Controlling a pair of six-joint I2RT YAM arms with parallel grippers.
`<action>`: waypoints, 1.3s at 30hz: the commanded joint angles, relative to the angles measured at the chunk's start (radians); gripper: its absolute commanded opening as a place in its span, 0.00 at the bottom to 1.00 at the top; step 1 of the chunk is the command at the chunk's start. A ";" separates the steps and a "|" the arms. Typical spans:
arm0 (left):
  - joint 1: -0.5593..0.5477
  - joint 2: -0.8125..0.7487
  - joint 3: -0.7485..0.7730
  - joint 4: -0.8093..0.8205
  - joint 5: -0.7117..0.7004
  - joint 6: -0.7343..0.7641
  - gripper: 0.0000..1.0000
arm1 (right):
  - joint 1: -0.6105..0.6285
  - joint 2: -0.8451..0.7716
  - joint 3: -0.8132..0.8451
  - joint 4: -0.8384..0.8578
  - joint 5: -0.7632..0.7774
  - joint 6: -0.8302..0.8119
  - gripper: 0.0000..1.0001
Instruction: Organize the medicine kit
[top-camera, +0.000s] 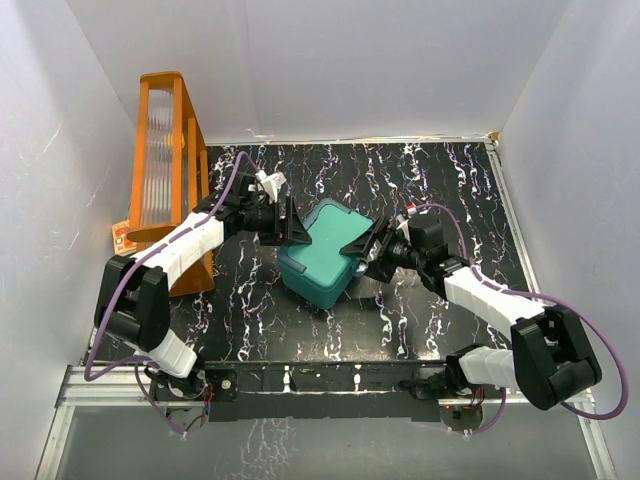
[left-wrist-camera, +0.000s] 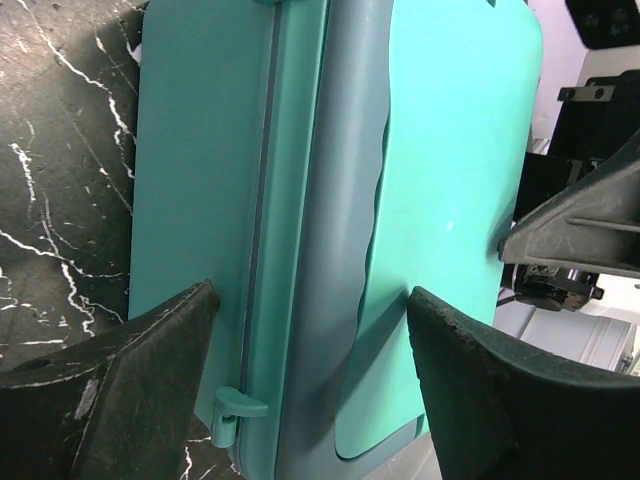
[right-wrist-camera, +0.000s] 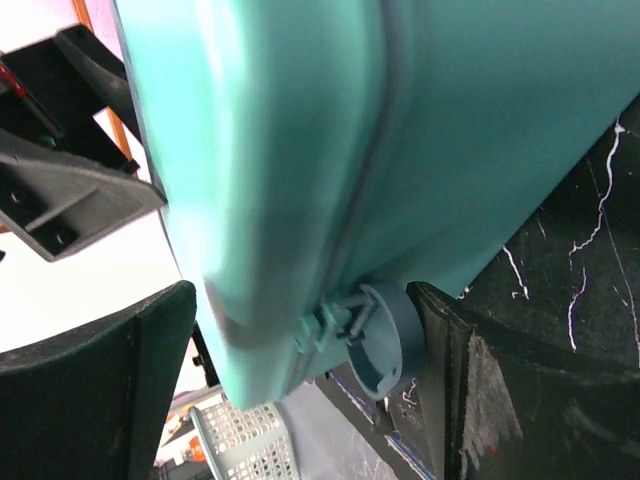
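Medicine kit between both pincers

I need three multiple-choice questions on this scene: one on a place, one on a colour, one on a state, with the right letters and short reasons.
1. The orange rack stands: A) left of the medicine kit; B) right of it; C) on it.
2. The kit is: A) red; B) teal-green; C) yellow.
3. Its lid is: A) closed; B) wide open; C) removed.
Key: 1A, it stands by the left wall; 2B, every view shows it; 3A, the lid lies flat on the kit.
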 joint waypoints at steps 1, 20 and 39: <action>-0.045 -0.005 -0.057 -0.052 -0.012 -0.002 0.73 | 0.008 -0.029 0.140 -0.099 0.103 -0.026 0.82; -0.063 -0.050 -0.123 0.004 -0.167 -0.042 0.73 | 0.017 0.031 0.427 -0.578 0.173 -0.165 0.66; -0.063 -0.055 -0.082 -0.043 -0.217 -0.026 0.76 | 0.009 -0.050 0.365 -0.503 0.229 -0.255 0.87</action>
